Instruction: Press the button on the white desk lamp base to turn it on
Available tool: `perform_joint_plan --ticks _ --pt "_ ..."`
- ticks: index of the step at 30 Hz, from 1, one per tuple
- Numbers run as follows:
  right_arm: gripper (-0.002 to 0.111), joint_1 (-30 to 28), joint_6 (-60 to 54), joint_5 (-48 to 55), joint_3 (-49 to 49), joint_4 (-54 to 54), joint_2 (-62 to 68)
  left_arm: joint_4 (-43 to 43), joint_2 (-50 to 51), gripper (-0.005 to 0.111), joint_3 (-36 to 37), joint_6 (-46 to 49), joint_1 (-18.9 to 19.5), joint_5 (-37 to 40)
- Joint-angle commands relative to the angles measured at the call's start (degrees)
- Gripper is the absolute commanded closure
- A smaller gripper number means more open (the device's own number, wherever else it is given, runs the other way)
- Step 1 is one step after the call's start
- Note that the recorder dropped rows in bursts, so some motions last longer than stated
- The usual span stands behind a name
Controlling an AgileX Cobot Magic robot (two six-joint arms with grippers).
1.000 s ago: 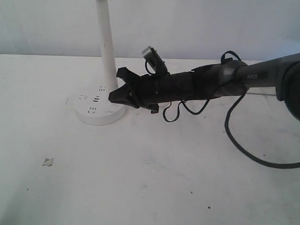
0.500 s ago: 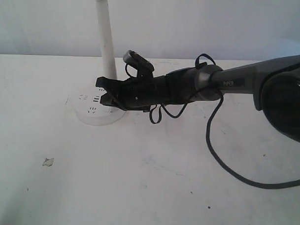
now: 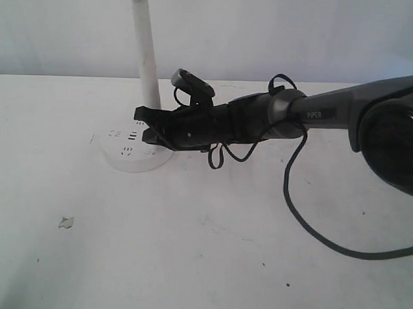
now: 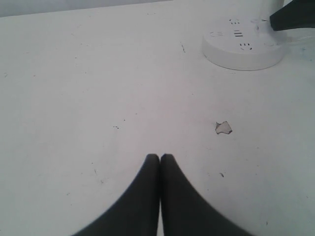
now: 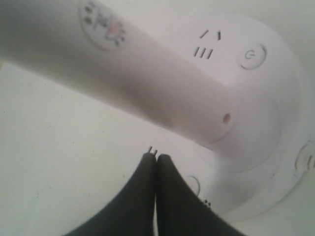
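Lettering [image 3: 321, 114] "PIPER" on arm [image 3: 262, 119]; right claw [image 5: 156, 158] closed over lamp base [image 5: 273, 110].

A white desk [image 3: 189, 249] fills most of the exterior view. Its matte top is scuffed and dotted with small dark specks. Toward its near left sits a small grey ragged-edged mark [image 3: 66, 222], either a scrap or a chip in the surface. Behind the desk's far edge rises a plain, smooth, pale blue-grey wall [image 3: 285, 35]. The light is soft and even, and shadows on the desk are faint.
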Motion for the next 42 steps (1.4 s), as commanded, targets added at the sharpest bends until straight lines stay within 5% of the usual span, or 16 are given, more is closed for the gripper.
perform_joint_plan --ticks 1,42 --pt "0.108 0.75 -0.51 0.29 -0.13 -0.23 -0.05 -0.26 0.41 0.107 0.11 0.0 0.13 -0.14" --pt "0.108 1.34 1.83 -2.93 -2.21 -2.77 1.66 -0.26 0.41 0.107 0.11 0.0 0.13 -0.14"
